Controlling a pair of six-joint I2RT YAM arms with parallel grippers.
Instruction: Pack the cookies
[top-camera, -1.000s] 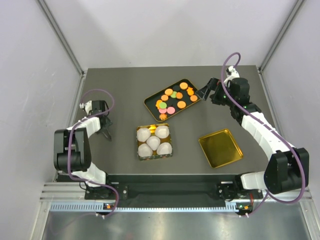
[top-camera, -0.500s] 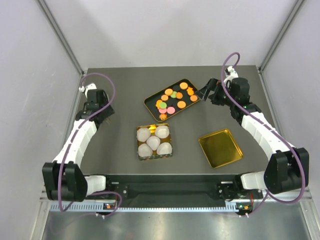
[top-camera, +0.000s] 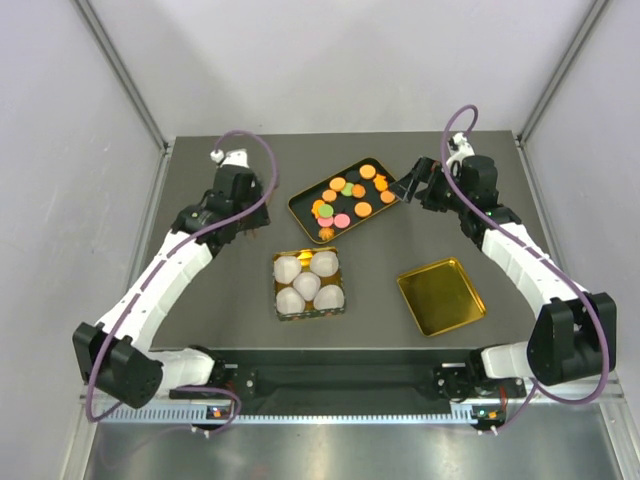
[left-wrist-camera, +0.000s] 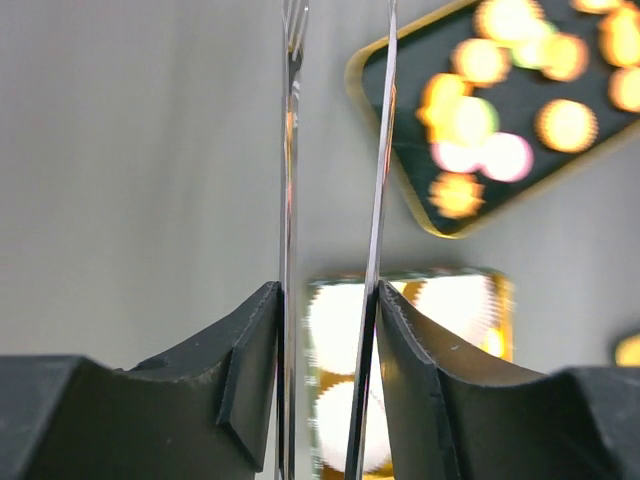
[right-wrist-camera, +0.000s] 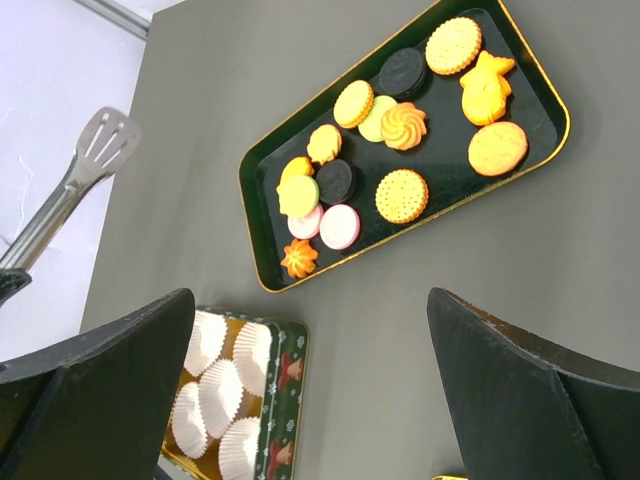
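Observation:
The cookies (top-camera: 347, 198) lie on a black gold-rimmed tray (top-camera: 298, 206) at the table's back centre: mostly orange, with a few pink, green and dark ones (right-wrist-camera: 400, 195). In the left wrist view they are a blur (left-wrist-camera: 480, 120). My left gripper (top-camera: 252, 215) hovers left of the tray, shut on metal tongs (left-wrist-camera: 289, 150) whose two thin blades run forward from between its jaws (left-wrist-camera: 328, 300). The tongs' slotted tip (right-wrist-camera: 103, 140) shows in the right wrist view. My right gripper (top-camera: 408, 185) stands wide open at the tray's right end, nothing between its fingers (right-wrist-camera: 310, 300).
A green and gold tin (top-camera: 278, 258) holding several white paper cups (top-camera: 306, 284) sits in front of the tray, also seen in the right wrist view (right-wrist-camera: 285, 400). Its gold lid (top-camera: 440, 296) lies upturned at the front right.
My left arm has swung from the table's left edge toward the back centre, carrying the tongs close to the tray. The right arm has not moved.

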